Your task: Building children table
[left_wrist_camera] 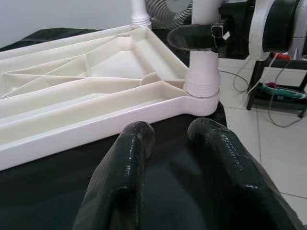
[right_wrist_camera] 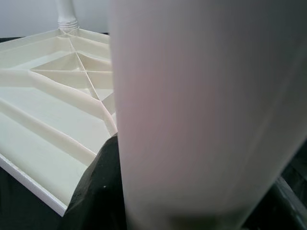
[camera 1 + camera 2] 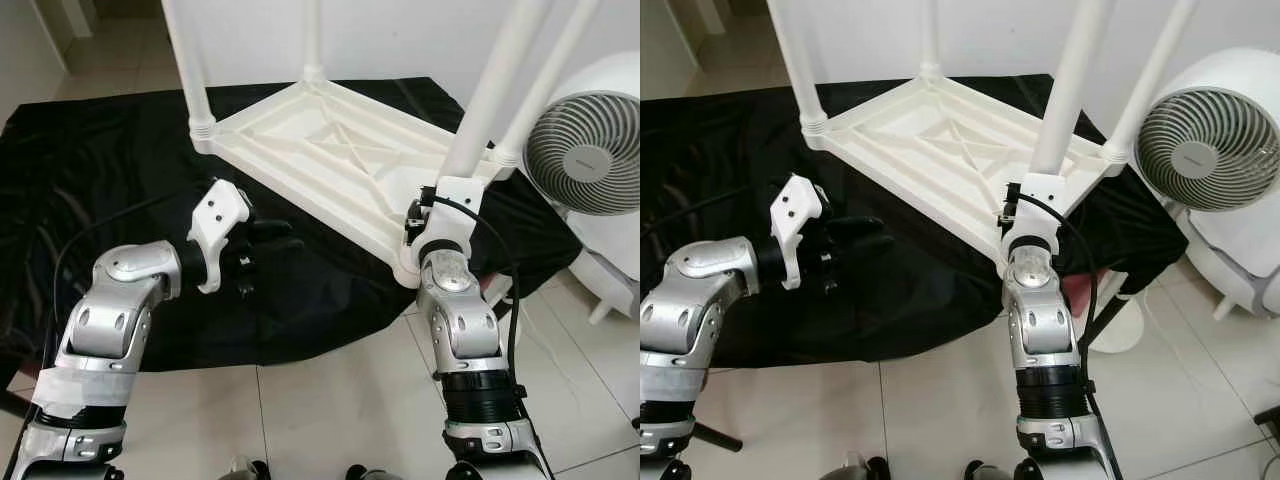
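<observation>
A table on pale floor tiles (image 3: 330, 420) carries a black cloth (image 3: 100, 160) where the white plastic children's table (image 3: 330, 150) lies upside down, all four round legs seemingly seated. The right gripper (image 3: 420, 222) clasps the nearest white leg (image 3: 480, 110); the left gripper (image 1: 180, 158) hovers nearby, jaws slightly parted and empty. A white fan (image 3: 585, 150) stands beside it.

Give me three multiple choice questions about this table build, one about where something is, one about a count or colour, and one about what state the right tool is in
1. Where is the fan?
A. to the robot's right of the tabletop
B. on the tabletop
C. behind the left arm

2. How many legs stand in the upturned tabletop?
A. two
B. three
C. four

3. The right tool is:
A. hanging idle
B. closed around the near right leg
C. resting on the black cloth

Answers:
1 A, the fan stands on the floor at the right.
2 C, each corner has a leg.
3 B, its fingers wrap that leg; the left tool hovers empty.
</observation>
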You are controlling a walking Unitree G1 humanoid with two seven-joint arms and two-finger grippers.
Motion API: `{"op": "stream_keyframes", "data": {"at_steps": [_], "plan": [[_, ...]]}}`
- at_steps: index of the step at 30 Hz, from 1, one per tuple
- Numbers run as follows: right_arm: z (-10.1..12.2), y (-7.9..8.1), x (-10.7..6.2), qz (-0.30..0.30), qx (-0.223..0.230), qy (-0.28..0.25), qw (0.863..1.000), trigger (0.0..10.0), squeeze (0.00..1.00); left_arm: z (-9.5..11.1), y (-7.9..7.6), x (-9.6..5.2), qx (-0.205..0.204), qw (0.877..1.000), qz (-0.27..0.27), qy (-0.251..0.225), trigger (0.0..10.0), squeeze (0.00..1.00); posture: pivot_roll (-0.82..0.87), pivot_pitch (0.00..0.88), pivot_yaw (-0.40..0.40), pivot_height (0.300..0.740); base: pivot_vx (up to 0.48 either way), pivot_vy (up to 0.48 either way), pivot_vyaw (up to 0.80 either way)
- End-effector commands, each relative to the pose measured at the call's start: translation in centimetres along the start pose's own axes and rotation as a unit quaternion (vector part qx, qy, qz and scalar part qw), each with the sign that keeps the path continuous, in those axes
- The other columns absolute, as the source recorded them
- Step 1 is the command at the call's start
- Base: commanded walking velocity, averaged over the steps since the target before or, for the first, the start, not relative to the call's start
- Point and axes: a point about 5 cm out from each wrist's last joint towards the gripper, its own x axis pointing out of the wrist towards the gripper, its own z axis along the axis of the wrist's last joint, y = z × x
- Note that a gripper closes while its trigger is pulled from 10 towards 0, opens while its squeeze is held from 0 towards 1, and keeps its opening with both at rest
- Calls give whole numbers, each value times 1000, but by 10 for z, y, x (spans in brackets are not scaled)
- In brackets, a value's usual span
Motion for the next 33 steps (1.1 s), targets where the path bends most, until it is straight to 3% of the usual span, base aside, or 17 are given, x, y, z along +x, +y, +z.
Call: {"op": "stream_keyframes", "data": {"at_steps": [1, 2, 4, 8, 9, 12, 13, 17, 19, 21, 28, 29, 33], "plan": [[0, 6, 1, 27, -10, -2, 1000, 10000, 0, 1, 6, 0, 3, 999, 49, -1, 10000, 0, -66, 121, 28, 740, 0, 0, 0], [4, 11, 1, 56, -34, -14, 998, 10000, 0, 1, 7, -1, 3, 999, 54, -3, 10000, 0, -66, 124, 28, 740, 0, 0, 0], [8, 12, 1, 58, -56, -33, 996, 10000, 0, 2, 9, -1, 7, 998, 62, -2, 10000, 0, -66, 124, 28, 740, 0, 0, 0], [12, 13, 2, 73, -74, -48, 993, 10000, 0, 2, 10, -1, 7, 998, 67, -2, 10000, 0, -64, 126, 29, 740, 0, 0, 0], [14, 13, 3, 99, -80, -54, 990, 10000, 1000, 2, 11, -1, 8, 997, 71, -2, 10000, 0, -64, 128, 31, 740, 0, 0, 0], [18, 11, 5, 116, -75, -63, 988, 10000, 1000, 2, 12, -1, 7, 997, 74, -2, 10000, 0, -65, 131, 34, 740, 0, 0, 0], [25, 10, 4, 152, -74, -84, 982, 10000, 0, 2, 12, -2, 7, 997, 75, -2, 10000, 0, -65, 131, 34, 740, 0, 0, 0], [35, 7, -3, 223, -68, -105, 967, 10000, 0, 1, 11, -3, 5, 997, 76, -2, 10000, 0, -58, 136, 33, 740, 0, 0, 0], [35, 7, -3, 223, -68, -105, 967, 10000, 0, 1, 11, -3, 5, 997, 76, -2, 10000, 0, -58, 136, 33, 740, 0, 0, 0], [37, -4, -12, 261, -75, -109, 956, 10000, 0, 1, 11, -4, 5, 997, 77, -2, 10000, 0, -59, 139, 32, 740, 0, 0, 0], [34, -18, -22, 275, -89, -102, 952, 10000, 0, 0, 11, -5, 5, 997, 79, -2, 10000, 0, -69, 143, 37, 740, 0, 0, 0], [33, -24, -25, 277, -97, -102, 951, 10000, 969, 0, 11, -4, 4, 997, 80, -3, 10000, 0, -71, 144, 38, 740, 0, 0, 0], [36, -32, -23, 262, -114, -114, 952, 10000, 1000, 1, 12, -2, 4, 997, 81, -5, 10000, 0, -75, 144, 41, 740, 0, 0, 0]]}}
